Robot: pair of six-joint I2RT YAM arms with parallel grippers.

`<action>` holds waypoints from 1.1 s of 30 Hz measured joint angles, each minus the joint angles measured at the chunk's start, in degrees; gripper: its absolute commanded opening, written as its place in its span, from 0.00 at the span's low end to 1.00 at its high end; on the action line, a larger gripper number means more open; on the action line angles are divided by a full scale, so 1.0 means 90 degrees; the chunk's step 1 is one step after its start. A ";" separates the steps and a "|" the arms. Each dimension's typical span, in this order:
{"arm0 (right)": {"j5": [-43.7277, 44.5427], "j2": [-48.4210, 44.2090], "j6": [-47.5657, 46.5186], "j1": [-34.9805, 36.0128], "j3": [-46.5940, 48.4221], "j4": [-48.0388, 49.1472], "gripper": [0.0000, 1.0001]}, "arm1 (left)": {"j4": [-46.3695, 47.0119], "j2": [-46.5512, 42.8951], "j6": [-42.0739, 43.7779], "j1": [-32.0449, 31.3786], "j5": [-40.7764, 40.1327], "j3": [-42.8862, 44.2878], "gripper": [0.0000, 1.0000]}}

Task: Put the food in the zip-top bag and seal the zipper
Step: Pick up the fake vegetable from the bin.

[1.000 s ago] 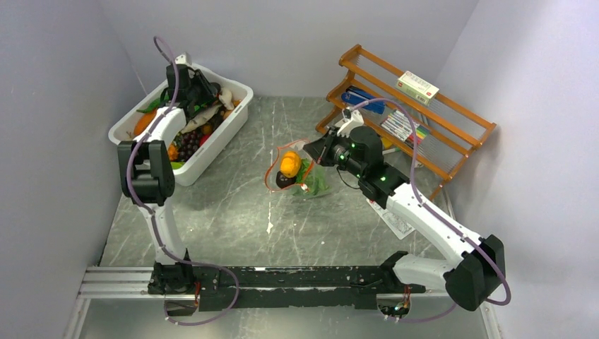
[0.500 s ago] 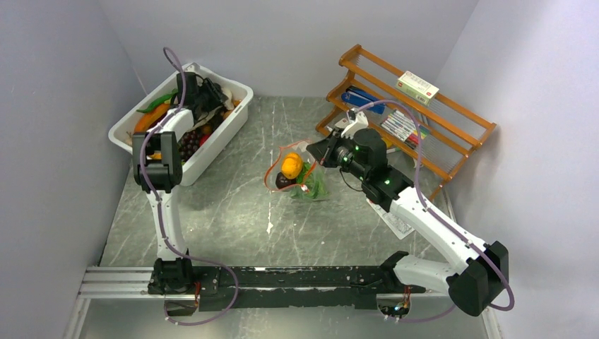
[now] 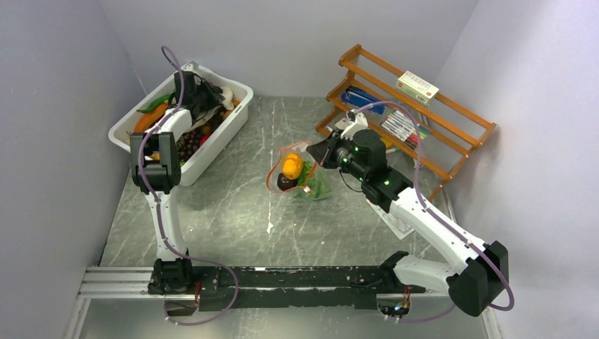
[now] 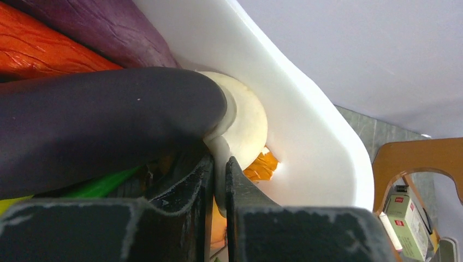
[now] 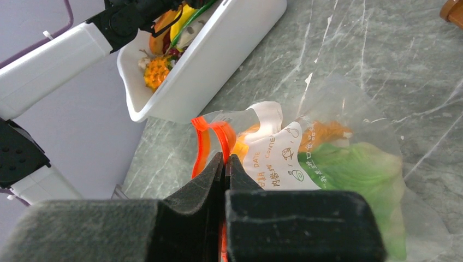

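The clear zip-top bag [image 3: 309, 185] lies mid-table with an orange fruit [image 3: 291, 164], a dark purple piece [image 3: 285, 182] and green lettuce [image 3: 318, 187] inside. My right gripper [image 3: 311, 152] is shut on the orange-red zipper [image 5: 203, 144] at the bag's mouth, which stands open in a loop; the right wrist view shows my right gripper [image 5: 225, 158] beside the white label [image 5: 273, 155]. My left gripper [image 3: 205, 95] is down in the white bin [image 3: 212, 152], and the left wrist view shows it [image 4: 219, 164] shut on a pale mushroom piece [image 4: 245, 123] next to a dark eggplant [image 4: 109, 120].
The bin holds several more toy foods, including orange [image 4: 43, 49] and purple [image 4: 98, 22] pieces. A wooden rack [image 3: 452, 162] with a box [image 3: 418, 86] stands at the back right. A white leaflet [image 3: 395, 220] lies under the right arm. Grey walls close in on the sides.
My left arm has swung its gripper rightwards and deeper into the bin. My right gripper has shifted slightly, still holding the zipper, and the bag has moved a little with it.
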 measured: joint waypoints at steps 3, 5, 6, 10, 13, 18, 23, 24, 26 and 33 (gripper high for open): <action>-0.0022 0.0000 0.0017 0.0000 -0.0015 0.0017 0.00 | -0.0005 -0.0180 0.0083 0.0019 0.0002 -0.0117 0.07; -0.0027 -0.0002 0.0041 0.0000 -0.0044 0.0058 0.00 | -0.0010 -0.0342 0.0129 0.0019 0.0002 -0.0194 0.07; -0.0034 -0.0007 0.0058 0.0000 -0.0078 0.0104 0.00 | -0.0012 -0.0452 0.0172 0.0017 0.0002 -0.0240 0.07; -0.0066 -0.0010 0.0090 0.0000 -0.0121 0.0148 0.00 | -0.0034 -0.0920 0.0362 0.0019 -0.0005 -0.0447 0.07; -0.0075 -0.0010 0.0085 0.0002 -0.0119 0.0151 0.00 | -0.0049 -0.1239 0.0493 0.0019 -0.0027 -0.0568 0.07; -0.0073 -0.0010 0.0080 0.0000 -0.0119 0.0153 0.00 | -0.0046 -0.1770 0.0617 0.0022 -0.0053 -0.1037 0.07; -0.0061 -0.0007 0.0090 0.0000 -0.0124 0.0160 0.00 | -0.0143 -0.2246 0.0721 0.0022 -0.0027 -0.1528 0.07; -0.0041 -0.0010 0.0097 0.0000 -0.0141 0.0192 0.00 | -0.0211 -0.2334 0.0738 0.0022 0.0005 -0.1579 0.07; -0.0005 -0.0012 0.0131 0.0000 -0.0209 0.0291 0.00 | -0.0357 -0.2543 0.0758 0.0024 0.0107 -0.1698 0.07; 0.0104 0.0015 0.0313 0.0000 -0.0228 0.0369 0.00 | -0.0840 -0.3745 0.0814 0.0024 0.0903 -0.2356 0.07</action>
